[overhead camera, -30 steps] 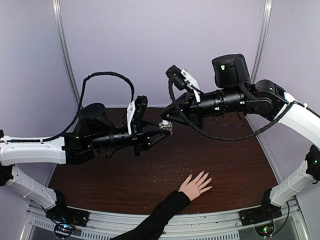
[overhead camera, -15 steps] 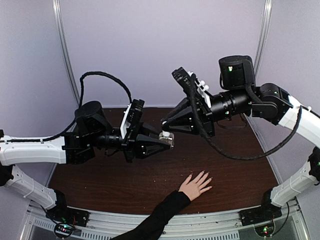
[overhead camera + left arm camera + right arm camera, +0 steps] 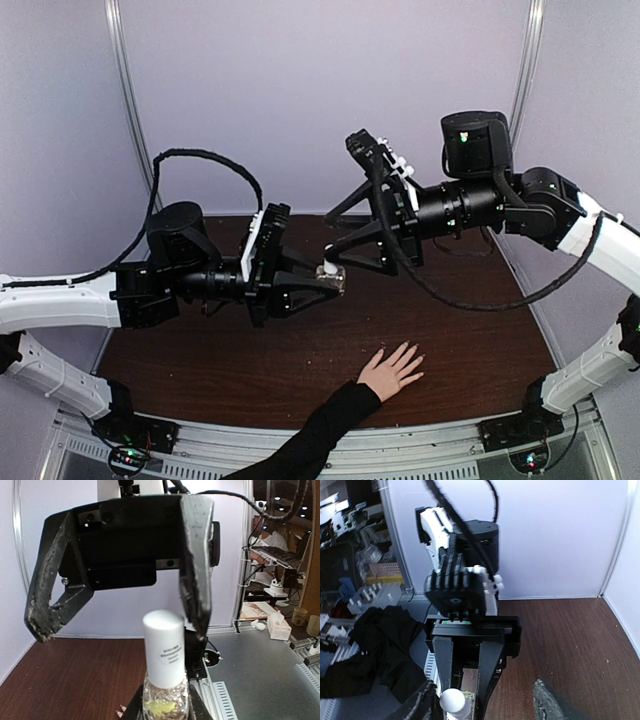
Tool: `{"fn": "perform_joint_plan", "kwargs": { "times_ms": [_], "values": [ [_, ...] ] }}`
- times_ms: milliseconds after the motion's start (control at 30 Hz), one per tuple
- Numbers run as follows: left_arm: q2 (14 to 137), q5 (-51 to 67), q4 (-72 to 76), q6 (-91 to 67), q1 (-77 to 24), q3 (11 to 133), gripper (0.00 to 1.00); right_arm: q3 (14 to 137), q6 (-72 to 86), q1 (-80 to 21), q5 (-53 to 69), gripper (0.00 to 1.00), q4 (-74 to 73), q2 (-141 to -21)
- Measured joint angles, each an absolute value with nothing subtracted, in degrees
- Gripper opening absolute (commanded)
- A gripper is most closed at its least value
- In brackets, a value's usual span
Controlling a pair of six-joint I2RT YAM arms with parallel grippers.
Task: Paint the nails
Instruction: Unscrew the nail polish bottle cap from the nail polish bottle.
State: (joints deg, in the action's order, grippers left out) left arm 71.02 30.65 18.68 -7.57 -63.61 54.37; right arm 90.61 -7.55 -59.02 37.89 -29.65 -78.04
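Observation:
A small clear glass bottle (image 3: pixel 333 275) of glittery polish with a white cap (image 3: pixel 163 649) stands upright in my left gripper (image 3: pixel 164 709), which is shut on its glass body, held above the table. My right gripper (image 3: pixel 334 236) is open wide, its two black fingers (image 3: pixel 196 580) spread around and above the cap without touching it. In the right wrist view the cap (image 3: pixel 452 700) shows close to one fingertip of that gripper (image 3: pixel 485 706). A light-skinned hand (image 3: pixel 388 374) in a black sleeve lies flat with spread fingers, below both grippers. Its nails (image 3: pixel 413 352) are small but can be made out.
The dark wooden table (image 3: pixel 470 330) is bounded by pale walls at the back and sides and a metal rail (image 3: pixel 420 445) at the near edge. The sleeved forearm (image 3: pixel 315 440) crosses that rail. A black cable (image 3: pixel 205 158) loops above my left arm.
My right gripper has gone from shut at the bottle's cap to wide open, and its wrist has rolled. The left gripper with the bottle has rolled and shifted slightly. The hand has not moved.

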Motion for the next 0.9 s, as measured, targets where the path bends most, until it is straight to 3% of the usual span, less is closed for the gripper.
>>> {"fn": "perform_joint_plan", "kwargs": {
  "times_ms": [267,533,900],
  "values": [
    [69.84,15.97,13.65,-4.58,-63.77,54.48,0.00,90.59,-4.23,-58.63,29.54,0.73,-28.88,-76.97],
    [70.91,3.22,11.79,-4.14,-63.77,55.22,0.00,92.77,4.01,-58.63,20.08,0.65,-30.46,-79.96],
    [72.84,-4.36,11.46,-4.40,-63.77,55.96,0.00,93.08,12.51,-58.63,12.25,0.48,-32.45,-84.58]
  ]
}}
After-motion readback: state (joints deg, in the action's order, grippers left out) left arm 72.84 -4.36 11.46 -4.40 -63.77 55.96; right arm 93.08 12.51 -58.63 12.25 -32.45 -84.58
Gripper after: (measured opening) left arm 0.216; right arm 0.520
